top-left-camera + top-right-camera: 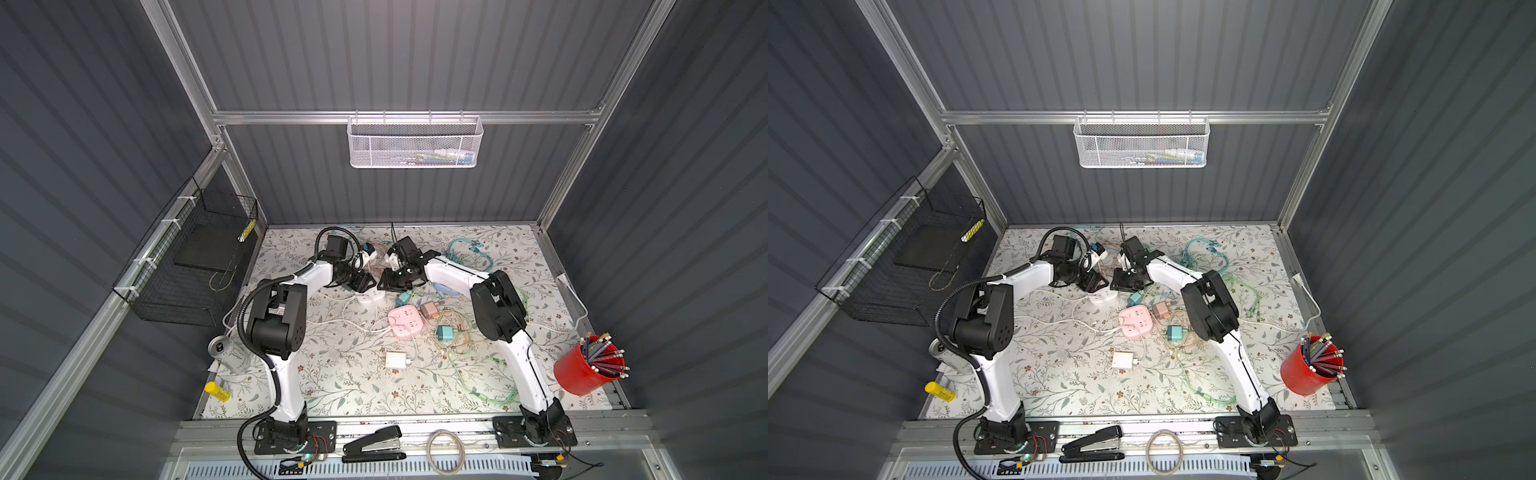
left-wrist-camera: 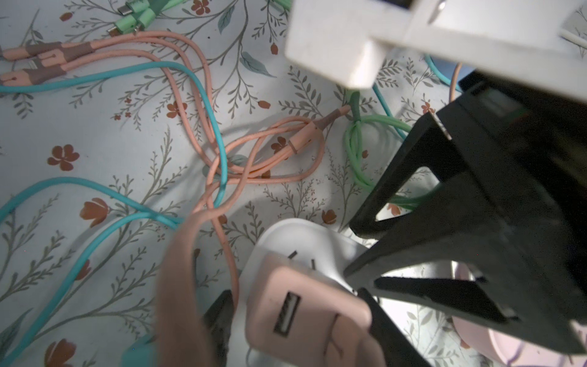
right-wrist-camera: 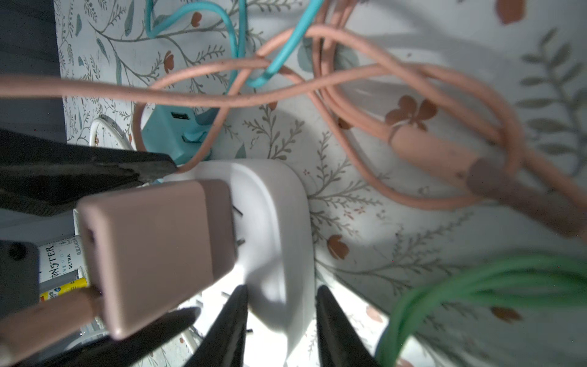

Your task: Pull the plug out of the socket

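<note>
Right claw (image 3: 282, 287) pinches socket (image 1: 371, 296) from 2 o'clock, anchoring it. Left claw (image 2: 294, 292), half-open, straddles plug (image 2: 317, 305); grip unconfirmed.

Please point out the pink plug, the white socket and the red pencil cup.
pink plug (image 3: 152, 254): right wrist view, its broad side face.
white socket (image 3: 279, 228): right wrist view, its rounded body.
red pencil cup (image 1: 577, 370): in a top view, its outer wall.

Your floral-print table (image 1: 332, 374) carries a white socket (image 1: 371, 297), a pink power strip (image 1: 405, 321), a white charger (image 1: 395, 359), 3 teal adapters (image 1: 445, 333), 1 brownish adapter (image 1: 431, 309) and tangled cables (image 3: 492, 279). You have a red pencil cup (image 1: 582, 374) on the right, a can (image 1: 226, 353) and a yellow tube (image 1: 217, 392) on the left.
</note>
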